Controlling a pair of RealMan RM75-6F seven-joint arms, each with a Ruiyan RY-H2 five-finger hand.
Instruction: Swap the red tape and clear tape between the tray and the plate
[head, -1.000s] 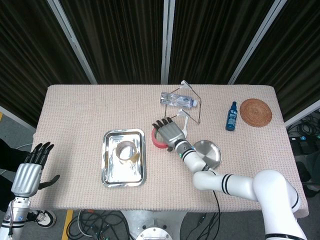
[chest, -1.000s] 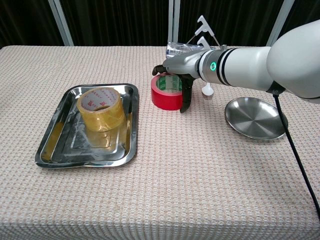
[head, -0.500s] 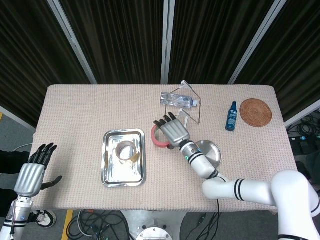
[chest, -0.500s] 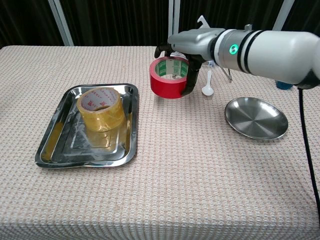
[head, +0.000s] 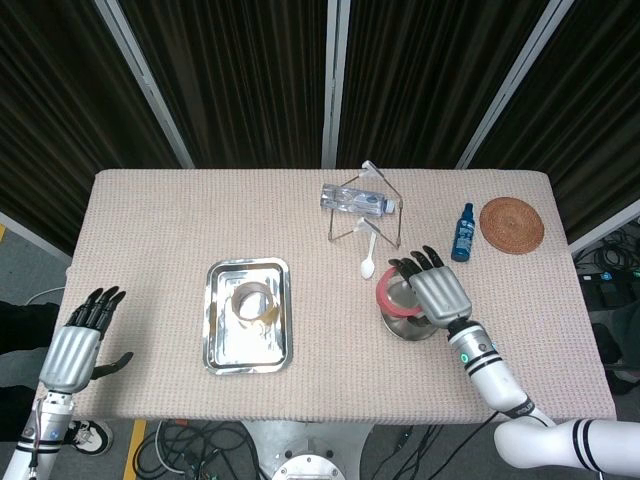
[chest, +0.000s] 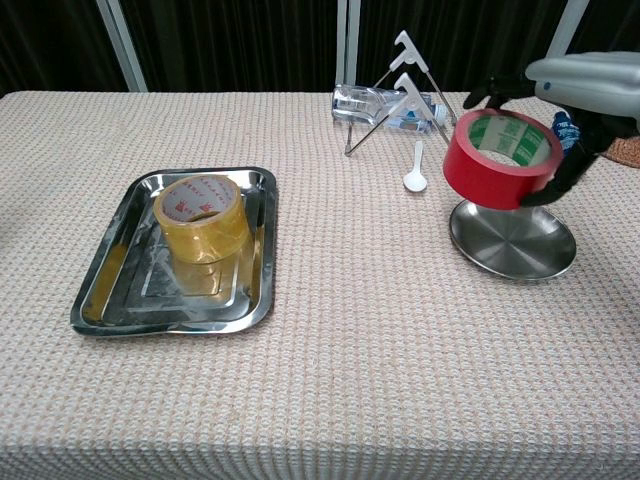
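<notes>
The right hand (chest: 560, 110) is gripping the red tape (chest: 500, 160), tilted, above the plate (chest: 512, 242); the left hand (head: 78, 345) is above the table's left edge, fingers spread, holding nothing.

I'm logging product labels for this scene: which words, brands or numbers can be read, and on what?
None can be read.
clear tape: red print inside the core, too blurred.
red tape: green marks inside the core, too blurred.
blue bottle: label too small.
water bottle: label too small.
</notes>
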